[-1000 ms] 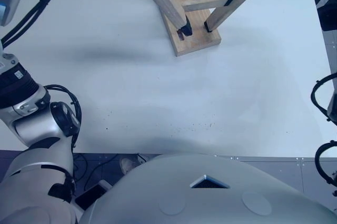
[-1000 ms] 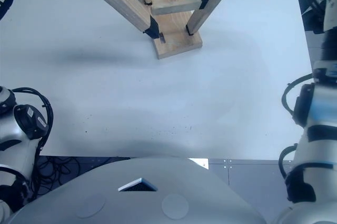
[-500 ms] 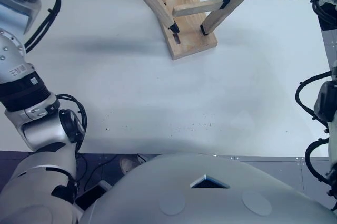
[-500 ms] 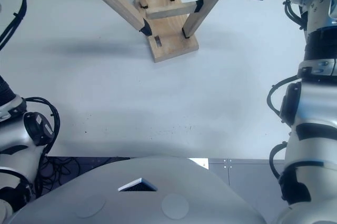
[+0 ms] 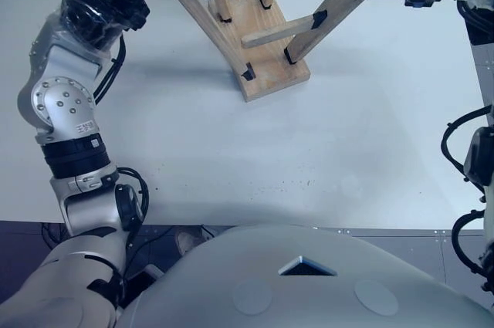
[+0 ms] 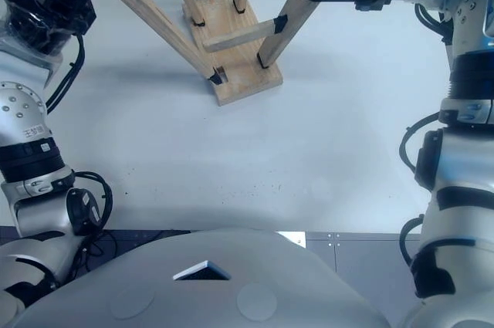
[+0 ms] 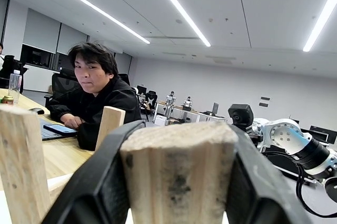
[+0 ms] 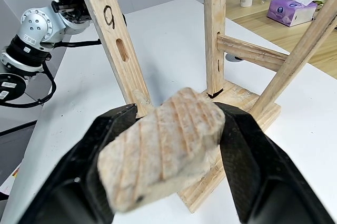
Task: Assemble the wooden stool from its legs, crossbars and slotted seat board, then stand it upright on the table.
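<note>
While the stool point(image 5: 266, 42) rests upside down, seat board point(image 5: 272, 82) flat on the far middle of the counter point(image 5: 231, 158), its legs rise as stiff, light wooden levers; the left claw point(image 7: 176, 174) is clenched on one leg point(image 5: 202, 23) end, the right claw point(image 8: 163, 150) on another leg point(image 5: 328, 13); slotted joints may pull loose; broad bare counter lies nearer the robot for turning it.
</note>
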